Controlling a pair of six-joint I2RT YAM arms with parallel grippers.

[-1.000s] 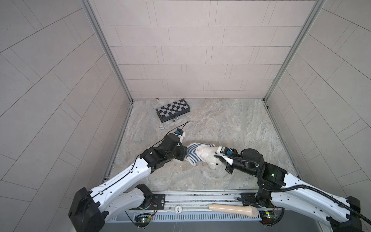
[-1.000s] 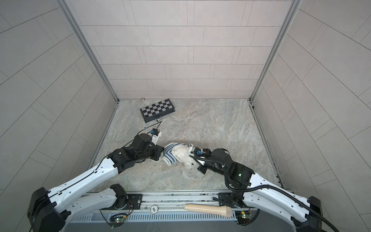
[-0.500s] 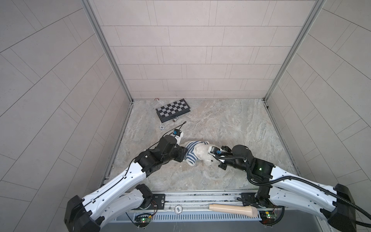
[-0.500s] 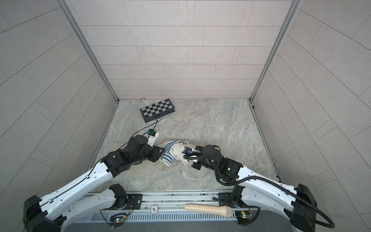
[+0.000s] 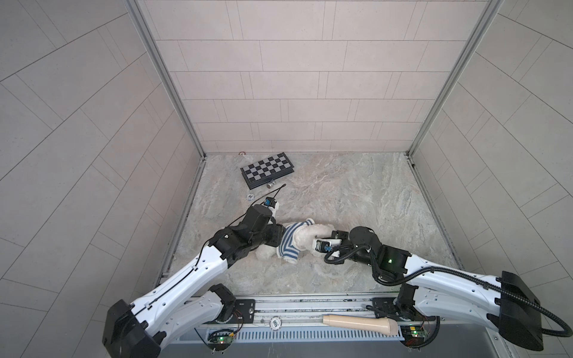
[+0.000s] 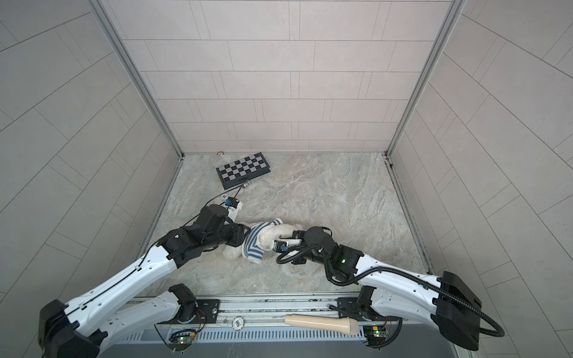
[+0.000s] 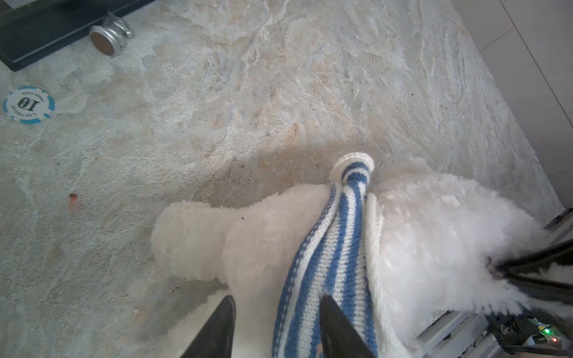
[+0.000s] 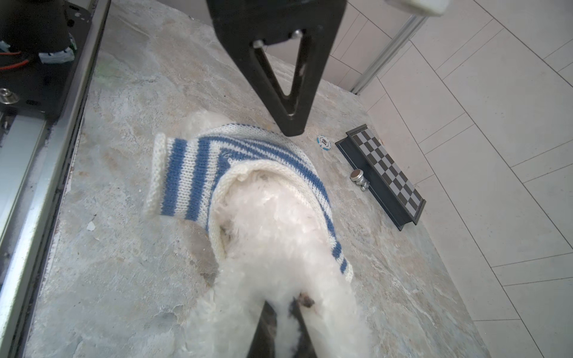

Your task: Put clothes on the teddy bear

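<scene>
While the white teddy bear [image 5: 310,236] lies mid-table [image 5: 356,192] with a striped shirt [image 5: 286,245] bunched round its chest, the right gripper [image 8: 286,305] pinching its head fur and the left gripper [image 7: 276,313] half-open astride the hem, gripping nothing, a careless pull could drag the bear instead.

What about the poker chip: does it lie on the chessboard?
No, the poker chip lies on the table, apart from the chessboard.
</scene>
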